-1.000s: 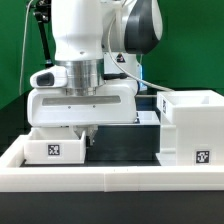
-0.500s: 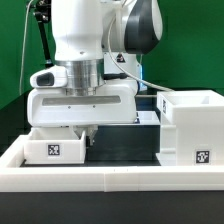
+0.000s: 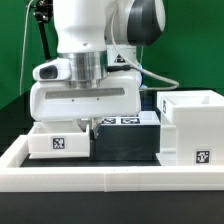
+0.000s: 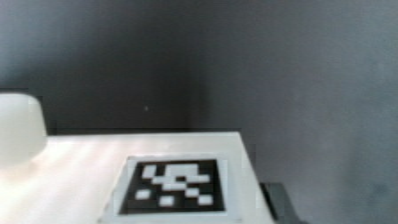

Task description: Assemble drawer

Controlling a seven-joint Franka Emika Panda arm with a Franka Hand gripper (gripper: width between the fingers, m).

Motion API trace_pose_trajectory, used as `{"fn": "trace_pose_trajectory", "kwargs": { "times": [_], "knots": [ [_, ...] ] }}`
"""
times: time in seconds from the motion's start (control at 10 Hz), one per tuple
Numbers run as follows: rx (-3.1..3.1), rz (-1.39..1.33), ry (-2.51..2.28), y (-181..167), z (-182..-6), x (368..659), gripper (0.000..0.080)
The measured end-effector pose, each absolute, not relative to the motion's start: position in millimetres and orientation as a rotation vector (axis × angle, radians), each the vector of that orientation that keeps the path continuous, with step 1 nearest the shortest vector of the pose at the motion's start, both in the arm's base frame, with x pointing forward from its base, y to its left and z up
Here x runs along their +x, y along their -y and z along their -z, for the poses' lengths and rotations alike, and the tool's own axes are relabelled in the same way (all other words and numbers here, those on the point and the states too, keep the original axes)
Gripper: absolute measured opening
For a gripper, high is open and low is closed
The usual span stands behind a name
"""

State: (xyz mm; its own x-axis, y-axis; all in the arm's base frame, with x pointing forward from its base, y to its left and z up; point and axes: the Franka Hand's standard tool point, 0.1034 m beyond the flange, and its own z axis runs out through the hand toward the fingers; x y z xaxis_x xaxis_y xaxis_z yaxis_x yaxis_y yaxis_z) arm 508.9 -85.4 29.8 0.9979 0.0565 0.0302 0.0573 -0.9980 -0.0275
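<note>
Now | case (image 3: pixel 190 130) open-topped, contents unseen | tray (image 3: pixel 58 143) under pincer (image 3: pixel 88 124)

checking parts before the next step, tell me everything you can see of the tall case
The case is a white, plastic-looking box, hollow with its top open. It stands upright at the exterior view's right. A small black-and-white tag sits low on its front face. Its base is hidden behind the border wall, so what it rests on cannot be seen. Nothing visibly touches its walls.
</note>
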Motion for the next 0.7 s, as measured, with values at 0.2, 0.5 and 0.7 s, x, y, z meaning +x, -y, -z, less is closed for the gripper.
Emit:
{"fn": "trace_pose_trajectory", "kwargs": {
  "times": [0.2,0.5,0.7],
  "knots": [
    [-3.109,0.046,0.133,85.2,-30.6,509.0,0.0042],
    [-3.101,0.044,0.289,85.9,-29.4,508.2,0.0042],
    [-3.065,0.042,0.604,84.8,-27.9,509.3,0.0042]
  ]
}}
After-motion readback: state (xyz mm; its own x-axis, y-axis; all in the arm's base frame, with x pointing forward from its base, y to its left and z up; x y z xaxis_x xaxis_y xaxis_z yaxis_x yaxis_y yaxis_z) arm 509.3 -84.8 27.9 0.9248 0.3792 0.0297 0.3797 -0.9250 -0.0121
